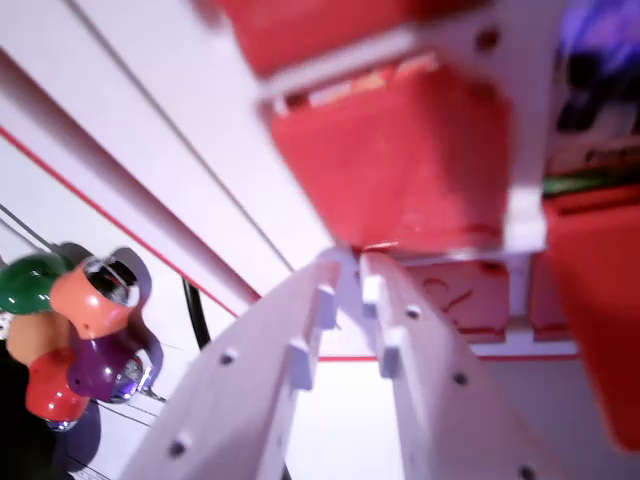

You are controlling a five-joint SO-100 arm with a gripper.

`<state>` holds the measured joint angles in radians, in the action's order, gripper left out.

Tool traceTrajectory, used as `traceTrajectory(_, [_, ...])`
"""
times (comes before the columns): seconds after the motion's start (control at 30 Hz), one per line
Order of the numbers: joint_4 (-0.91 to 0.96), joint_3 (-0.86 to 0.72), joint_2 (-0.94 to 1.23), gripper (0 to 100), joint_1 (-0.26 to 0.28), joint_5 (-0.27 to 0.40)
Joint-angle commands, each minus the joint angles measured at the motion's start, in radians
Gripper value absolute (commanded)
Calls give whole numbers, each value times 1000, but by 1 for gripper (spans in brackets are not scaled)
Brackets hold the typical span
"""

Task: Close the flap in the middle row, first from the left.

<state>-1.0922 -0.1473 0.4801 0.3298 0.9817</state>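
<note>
We see mostly a white board [200, 150] with a grid of red flaps, filling the upper part of the wrist view and blurred, so the camera seems close to it. The largest thing clear to us is one red flap [400, 165], set in a white frame [525, 160] near the middle of the view, with our fingers directly under its lower edge. We judge this to be the flap we are meant to close, though from so close we cannot count rows or confirm it is the first from the left. Another red panel [600, 330] runs down the right edge, and smaller red flaps [465, 295] sit below the frame.

Whether the flap is already shut flat or still partly raised we cannot tell; we judge the closing push is either in hand or just reaching its end, with nothing yet confirming it as done.

Our gripper [350, 265] has its two white fingers [290, 350] brought almost together, only a narrow gap between the tips. They hold nothing; the tips are at, perhaps touching, the flap's bottom edge.

At the bench's left edge lies a cluster of coloured caps [65, 340], well apart from the work
</note>
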Motion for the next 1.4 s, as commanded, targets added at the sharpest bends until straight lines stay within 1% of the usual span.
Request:
traceTrajectory(0.0, [37, 109, 41, 2, -15, 9])
traceTrajectory(0.17, [37, 109, 44, 2, -15, 14])
traceTrajectory(0.37, [9, 101, 78, 2, -9, 3])
traceTrajectory(0.6, [-43, 60, 158, 2, 3, -17])
traceTrajectory(0.77, [-83, 15, 236, 2, 3, -12])
traceTrajectory(0.93, [-91, -58, 347, 2, -3, 14])
traceTrajectory(1.07, [-101, -133, 445, 2, -9, 57])
traceTrajectory(1.23, [-101, -261, 597, 2, -29, 107])
traceTrajectory(1.37, [-89, -407, 741, 2, -48, 163])
